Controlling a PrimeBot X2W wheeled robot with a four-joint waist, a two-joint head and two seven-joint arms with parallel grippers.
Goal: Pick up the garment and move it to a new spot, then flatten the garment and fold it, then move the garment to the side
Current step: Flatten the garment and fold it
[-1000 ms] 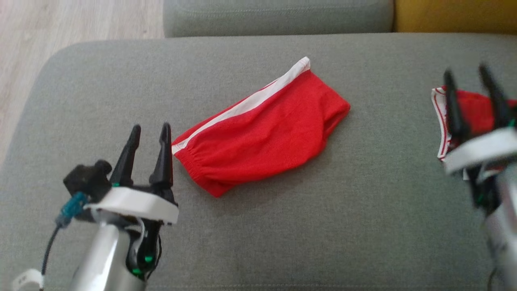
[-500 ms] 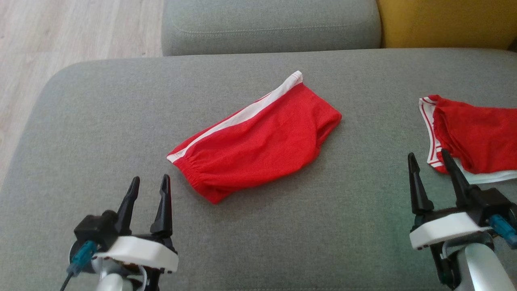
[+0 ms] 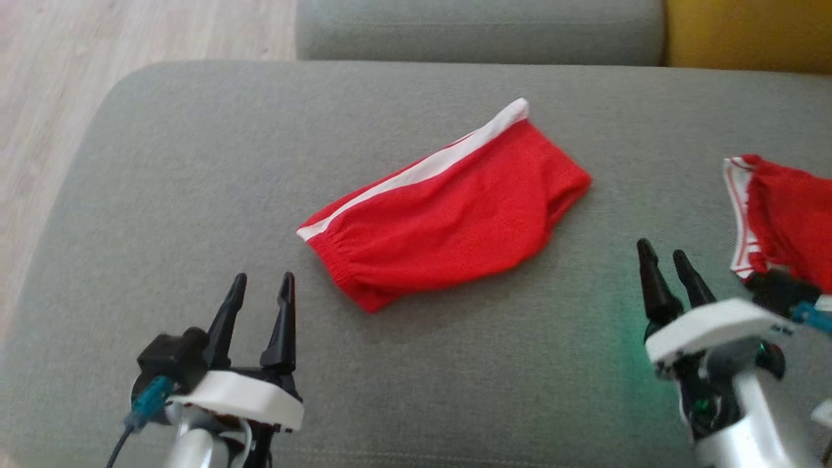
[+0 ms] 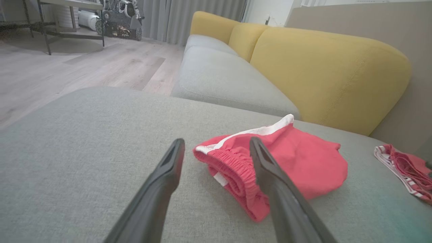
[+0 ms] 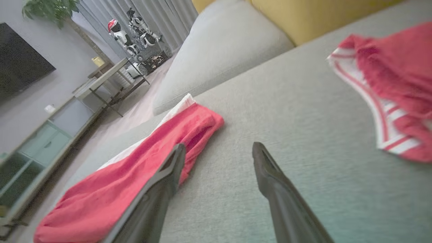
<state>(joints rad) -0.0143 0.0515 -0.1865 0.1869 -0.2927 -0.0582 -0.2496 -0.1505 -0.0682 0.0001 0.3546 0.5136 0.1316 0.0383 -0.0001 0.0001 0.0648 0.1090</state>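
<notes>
Looking down from my head, I see the red garment (image 3: pixel 448 208) lying in the middle of the grey seat cushion (image 3: pixel 195 162). It is folded into a long shape that lies slanted, with a white stripe along its far edge and a gathered elastic band at the end nearest my left side.

My left gripper (image 3: pixel 264 278) is at the lower left, near that elastic end but not touching it. Its two dark fingers (image 4: pixel 162 182) stand apart and hold nothing. In the left wrist view they point toward the garment, and the elastic end shows behind their tips.

My right gripper (image 3: pixel 662 250) is at the lower right, its fingers also spread and empty. It is between the garment and a second red garment (image 3: pixel 786 221), which has white striped trim and lies at the right edge of the head view, well apart from the first one. In the right wrist view bare grey fabric is between my fingertips.

Behind the cushion there is another grey seat (image 3: pixel 481 29) and a yellow backrest (image 3: pixel 747 32). Pale wooden floor (image 3: pixel 39 97) shows at the left.
</notes>
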